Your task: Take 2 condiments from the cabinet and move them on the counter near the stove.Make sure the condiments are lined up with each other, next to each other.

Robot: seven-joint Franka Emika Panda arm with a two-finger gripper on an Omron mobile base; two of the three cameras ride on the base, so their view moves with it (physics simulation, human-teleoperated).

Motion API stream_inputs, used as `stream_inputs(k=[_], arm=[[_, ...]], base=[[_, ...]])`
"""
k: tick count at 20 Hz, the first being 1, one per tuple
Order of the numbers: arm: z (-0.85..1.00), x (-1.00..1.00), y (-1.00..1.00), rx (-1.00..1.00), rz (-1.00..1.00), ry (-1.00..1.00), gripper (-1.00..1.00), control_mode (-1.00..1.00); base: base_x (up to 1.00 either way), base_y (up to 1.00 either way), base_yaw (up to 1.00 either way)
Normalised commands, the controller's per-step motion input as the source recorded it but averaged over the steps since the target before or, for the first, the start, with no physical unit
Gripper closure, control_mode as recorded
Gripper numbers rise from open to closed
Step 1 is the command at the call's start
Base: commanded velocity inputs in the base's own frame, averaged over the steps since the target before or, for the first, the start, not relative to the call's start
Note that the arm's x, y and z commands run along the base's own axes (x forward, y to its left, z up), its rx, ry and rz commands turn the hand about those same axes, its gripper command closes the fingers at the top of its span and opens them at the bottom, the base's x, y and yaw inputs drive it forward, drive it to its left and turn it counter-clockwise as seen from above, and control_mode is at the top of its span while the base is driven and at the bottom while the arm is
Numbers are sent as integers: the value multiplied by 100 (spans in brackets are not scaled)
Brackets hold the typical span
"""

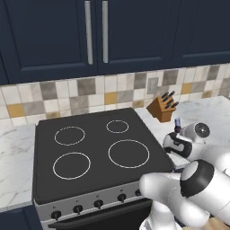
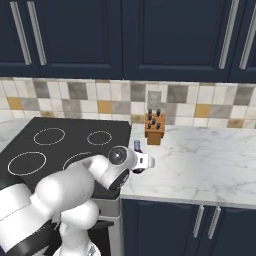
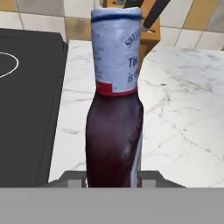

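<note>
Standing upright between the two dark finger tips of the gripper (image 3: 112, 178), the maroon bottle (image 3: 114, 140) has a deep wine-red, glossy body that narrows toward a shoulder. A red band rings it there, and above that sits a pale blue-white label with dark lettering, too partial to read. The jaws are clamped on the lower body of the bottle, one tip on each side. In the right base view the gripper (image 2: 137, 161) sits low over the white marble tabletop (image 2: 200, 165), just past the right edge of the black stove (image 2: 60, 145), and the bottle's blue-grey cap (image 2: 137, 144) pokes up above the hand. Whether the bottle's base touches the tabletop cannot be told. Beyond the gripper, against the tiled wall, stands a wooden knife block (image 2: 155, 129) with dark handles. From the left base view the cap (image 1: 178, 122) shows just above the wrist, the knife block (image 1: 162, 108) behind it.
</note>
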Motion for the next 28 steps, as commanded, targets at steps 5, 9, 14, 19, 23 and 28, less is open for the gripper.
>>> stream_inputs(k=[5, 9, 14, 19, 23, 28], arm=[[-31, 10, 12, 0, 0, 0, 100, -100], [-33, 0, 8, 0, -1, 0, 100, -100], [-33, 4, 13, 0, 0, -3, 100, -100], [-35, 7, 13, 0, 0, -4, 100, -100], [-37, 4, 8, 0, 0, -1, 100, -100], [-40, 2, 13, 0, 0, -1, 100, -100]], base=[[0, 0, 0], [0, 0, 0], [0, 0, 0], [0, 0, 0], [0, 0, 0], [0, 0, 0]])
